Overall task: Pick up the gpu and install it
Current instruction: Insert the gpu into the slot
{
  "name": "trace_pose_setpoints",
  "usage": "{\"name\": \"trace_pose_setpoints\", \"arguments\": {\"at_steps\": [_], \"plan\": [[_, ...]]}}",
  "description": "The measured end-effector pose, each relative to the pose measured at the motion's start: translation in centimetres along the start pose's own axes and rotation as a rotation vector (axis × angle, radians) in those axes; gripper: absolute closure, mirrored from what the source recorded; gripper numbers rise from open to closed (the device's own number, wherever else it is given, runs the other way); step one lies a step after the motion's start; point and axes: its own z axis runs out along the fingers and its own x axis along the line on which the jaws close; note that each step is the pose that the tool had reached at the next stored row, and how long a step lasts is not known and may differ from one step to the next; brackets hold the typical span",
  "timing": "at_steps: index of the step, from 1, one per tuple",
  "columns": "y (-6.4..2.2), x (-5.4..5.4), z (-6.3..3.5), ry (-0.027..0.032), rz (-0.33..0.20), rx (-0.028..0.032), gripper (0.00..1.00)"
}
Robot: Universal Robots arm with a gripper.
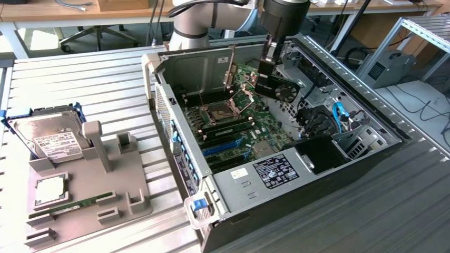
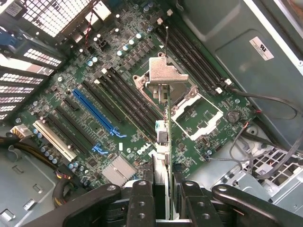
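Note:
The gpu [image 1: 277, 87], a green card with a black cooler and fan, hangs upright inside the open computer case [image 1: 232, 182], above the motherboard [image 1: 239, 118]. My gripper [image 1: 270, 62] is shut on its upper edge. In the wrist view the gpu [image 2: 163, 142] appears edge-on, its silver bracket [image 2: 163, 73] at the far end, clamped between my fingers [image 2: 142, 203]. Beneath it lie the motherboard's CPU socket [image 2: 199, 113] and black memory slots [image 2: 123, 94]. The long blue slot [image 2: 97, 113] lies off to one side of the card.
The case walls and drive cage [image 1: 338, 132] with blue and black cables surround the card. At the exterior view's left a grey fixture [image 1: 105, 174] holds a hard drive [image 1: 49, 137], a memory stick [image 1: 74, 204] and a square chip [image 1: 50, 190].

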Motion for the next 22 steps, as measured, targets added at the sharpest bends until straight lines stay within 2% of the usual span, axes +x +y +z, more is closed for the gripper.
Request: {"name": "trace_pose_setpoints", "arguments": {"at_steps": [22], "plan": [[0.00, 0.00, 0.00, -0.0019, -0.059, -0.0018, 0.73]]}}
